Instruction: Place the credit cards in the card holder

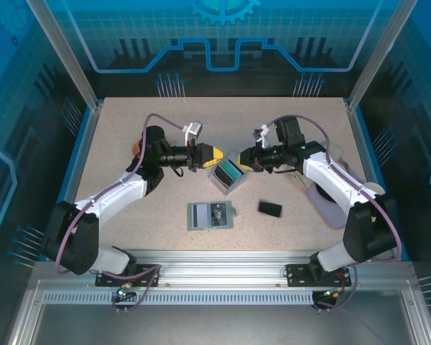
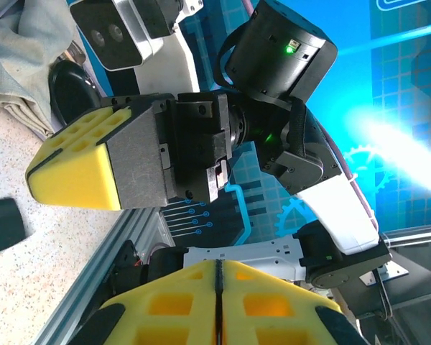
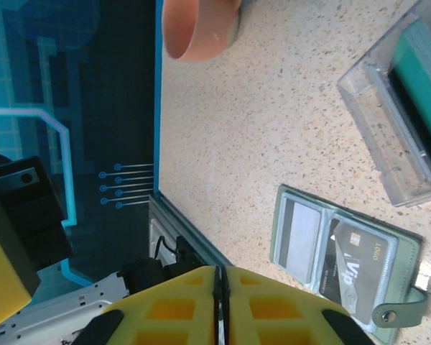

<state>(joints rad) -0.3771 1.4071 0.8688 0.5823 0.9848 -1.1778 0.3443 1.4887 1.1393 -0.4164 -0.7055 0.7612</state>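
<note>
Flanks the clear box (image 3: 377,126) of teal credit cards (image 3: 424,79) with left gripper (image 1: 214,155) pinched shut and right gripper (image 1: 242,159) slightly open, both apparently empty, leaving the open card holder (image 1: 210,215) crosswise nearer the bases, closer to the left one.

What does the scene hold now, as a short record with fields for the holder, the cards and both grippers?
card holder: open flat on the table, a dark card in one slot
clear box: beyond the holder, teal cards inside
loose dark card: on the table, right of the holder
left gripper: shut, near the box
right gripper: slightly open, facing the left gripper
</note>
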